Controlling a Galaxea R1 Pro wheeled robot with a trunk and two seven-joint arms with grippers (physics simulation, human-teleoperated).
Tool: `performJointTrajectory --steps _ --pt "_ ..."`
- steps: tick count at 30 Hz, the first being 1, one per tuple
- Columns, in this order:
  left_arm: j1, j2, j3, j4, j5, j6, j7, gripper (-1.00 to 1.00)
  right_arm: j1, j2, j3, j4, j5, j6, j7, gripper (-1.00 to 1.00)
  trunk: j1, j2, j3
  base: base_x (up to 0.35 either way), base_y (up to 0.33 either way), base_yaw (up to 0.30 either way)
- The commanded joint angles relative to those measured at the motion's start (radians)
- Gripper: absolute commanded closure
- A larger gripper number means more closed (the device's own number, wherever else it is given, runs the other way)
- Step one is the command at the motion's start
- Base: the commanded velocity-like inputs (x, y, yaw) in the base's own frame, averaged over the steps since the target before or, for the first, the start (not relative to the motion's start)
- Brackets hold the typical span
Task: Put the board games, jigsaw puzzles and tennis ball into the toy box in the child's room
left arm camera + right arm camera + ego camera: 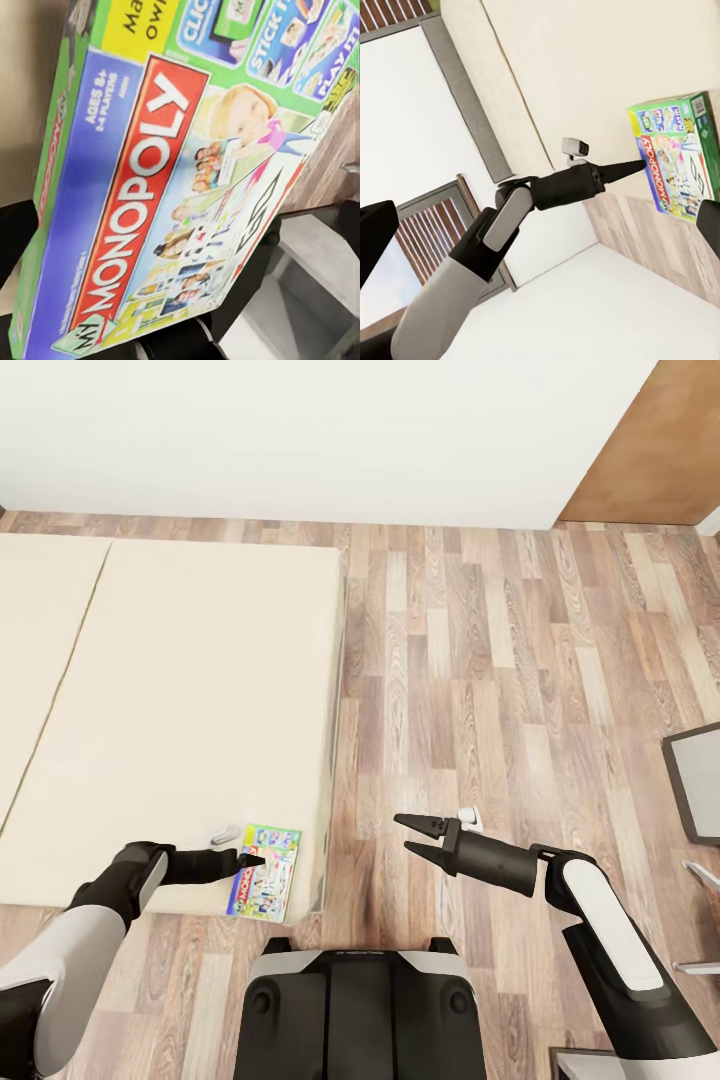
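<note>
A colourful Monopoly board game (pixel 265 871) is at the near right corner of the beige bed (pixel 200 690), by the mattress edge. My left gripper (pixel 250 857) reaches over the mattress, its tip on the box's near-left part. In the left wrist view the Monopoly box (pixel 172 202) is very close and tilted, with dark fingers (pixel 15 240) at its sides; the grip is unclear. The right wrist view has the box (pixel 675 154) with the left gripper's tip at its edge. My right gripper (pixel 412 835) hangs open over the wood floor, right of the bed, holding nothing.
Wood-plank floor (pixel 500 690) spreads right of the bed up to a white wall (pixel 300 430). A brown door panel (pixel 650 450) is at the far right. A grey framed object (pixel 700 770) stands at the right edge. My dark base (pixel 360 1010) is below.
</note>
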Motion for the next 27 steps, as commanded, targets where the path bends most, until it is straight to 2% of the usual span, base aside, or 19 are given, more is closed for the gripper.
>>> performJointTrajectory --steps 1,8,18,27 --pt "-0.001 -0.004 0.008 -0.001 -0.011 0.006 -0.008 -1.00 0.000 -0.001 0.001 0.000 -0.003 0.002 -0.002 -1.00 0.001 -0.002 -0.001 0.000 0.000 0.000" --pt "-0.001 -0.016 0.009 0.000 -0.007 0.005 -0.018 -1.00 0.000 -0.001 0.001 0.000 -0.003 0.002 -0.002 -1.00 0.001 -0.002 -0.001 0.000 0.000 0.000" --pt "-0.001 -0.050 0.009 0.001 -0.005 0.008 -0.024 -1.00 0.000 -0.002 -0.001 0.000 -0.003 0.002 0.000 -1.00 0.001 -0.002 -0.001 0.000 0.000 0.000" --pt "-0.001 -0.061 0.009 0.001 -0.004 0.009 -0.026 -1.00 0.000 -0.002 -0.001 0.000 -0.003 0.002 0.000 -1.00 0.001 -0.002 -0.001 0.000 0.000 0.000"
